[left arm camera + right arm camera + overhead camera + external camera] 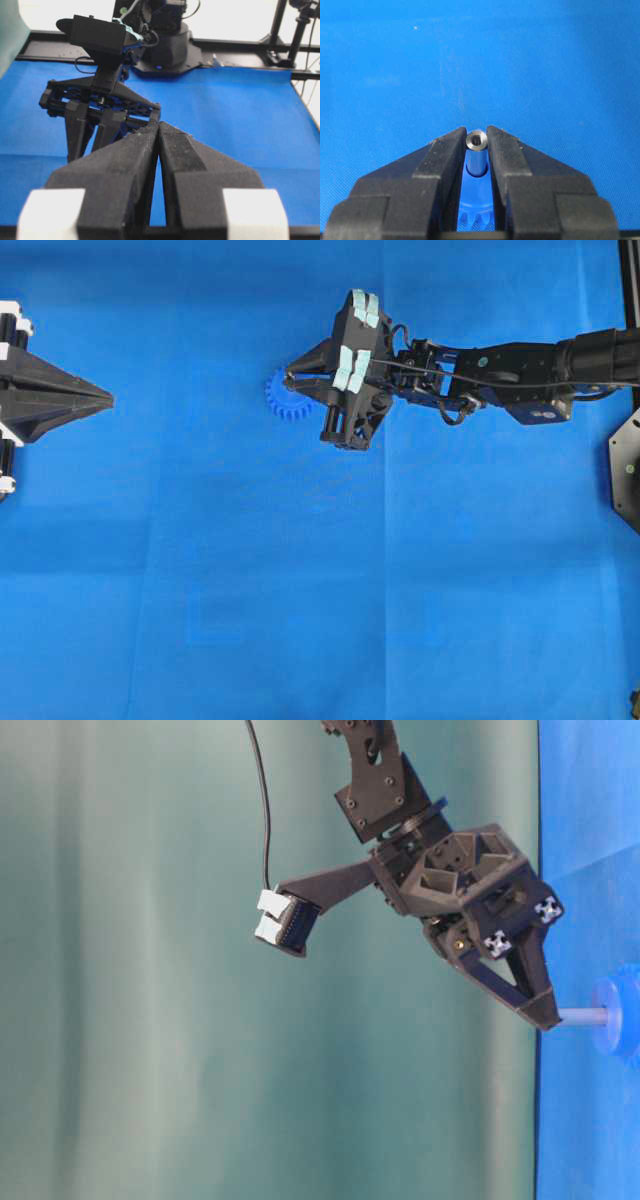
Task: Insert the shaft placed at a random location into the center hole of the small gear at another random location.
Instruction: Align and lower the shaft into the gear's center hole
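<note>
The small gear (281, 401) lies flat on the blue cloth, and its teeth (476, 216) show between the right fingers. The shaft (476, 140) stands upright on the gear's hub with my right gripper (476, 134) shut on its top end. In the table-level view the shaft (585, 1016) runs from the right gripper (546, 1016) into the small gear (618, 1020). The shaft hides the center hole. My left gripper (108, 400) rests shut and empty at the far left, and its tips (158, 126) point toward the right arm.
The right arm (500, 370) reaches in from the right edge across the blue cloth (300, 590). A black post (630, 280) and a black plate (625, 465) stand at the right edge. A green backdrop (150, 1020) fills the table-level view.
</note>
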Tool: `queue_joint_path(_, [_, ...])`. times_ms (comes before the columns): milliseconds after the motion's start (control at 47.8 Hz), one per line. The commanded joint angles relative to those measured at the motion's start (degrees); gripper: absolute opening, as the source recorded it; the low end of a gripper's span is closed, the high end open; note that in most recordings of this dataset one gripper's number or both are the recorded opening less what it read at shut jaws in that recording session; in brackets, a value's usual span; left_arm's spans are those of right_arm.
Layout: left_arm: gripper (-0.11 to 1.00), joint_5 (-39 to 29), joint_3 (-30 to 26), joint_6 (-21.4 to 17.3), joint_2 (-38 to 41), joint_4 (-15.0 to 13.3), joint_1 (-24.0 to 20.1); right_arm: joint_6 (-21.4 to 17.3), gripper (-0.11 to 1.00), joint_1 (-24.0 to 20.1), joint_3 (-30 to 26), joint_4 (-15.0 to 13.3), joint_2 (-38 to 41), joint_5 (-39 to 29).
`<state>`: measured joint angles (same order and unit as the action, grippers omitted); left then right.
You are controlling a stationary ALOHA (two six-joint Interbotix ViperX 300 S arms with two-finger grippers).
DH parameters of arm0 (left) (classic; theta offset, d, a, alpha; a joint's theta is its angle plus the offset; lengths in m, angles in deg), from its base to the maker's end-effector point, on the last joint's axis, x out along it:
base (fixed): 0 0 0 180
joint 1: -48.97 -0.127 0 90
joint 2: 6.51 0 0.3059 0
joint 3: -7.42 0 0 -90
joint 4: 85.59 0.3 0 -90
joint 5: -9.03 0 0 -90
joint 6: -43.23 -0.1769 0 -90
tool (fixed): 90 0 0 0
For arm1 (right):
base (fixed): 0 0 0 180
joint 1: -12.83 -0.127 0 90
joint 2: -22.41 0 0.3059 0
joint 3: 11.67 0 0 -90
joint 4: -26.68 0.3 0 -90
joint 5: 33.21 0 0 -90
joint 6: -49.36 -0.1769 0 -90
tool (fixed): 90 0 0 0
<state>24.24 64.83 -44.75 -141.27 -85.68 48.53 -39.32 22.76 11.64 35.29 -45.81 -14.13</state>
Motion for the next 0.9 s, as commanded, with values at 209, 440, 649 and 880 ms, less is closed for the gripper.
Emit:
queue_joint_path(209, [0.00,0.18,-0.53,0.18,0.35,0.00,0.00,-0.09,0.05,0.00,-1.41,0.26,1.32,0.70])
queue_joint_path(440, [0.00,0.18,-0.53,0.09,0.35,0.00,0.00,-0.18,0.05,0.00,-1.85,0.53,2.90,0.97])
queue_joint_path(649, [0.00,0.18,-0.53,0.09,0.35,0.00,0.00,-0.18,0.05,0.00,-1.85,0.53,3.69,1.58])
queue_joint_path(880, [0.00,0.18,-0.53,0.09,0.35,0.00,0.00,-0.18,0.05,0.00,-1.76,0.53,3.96,1.67])
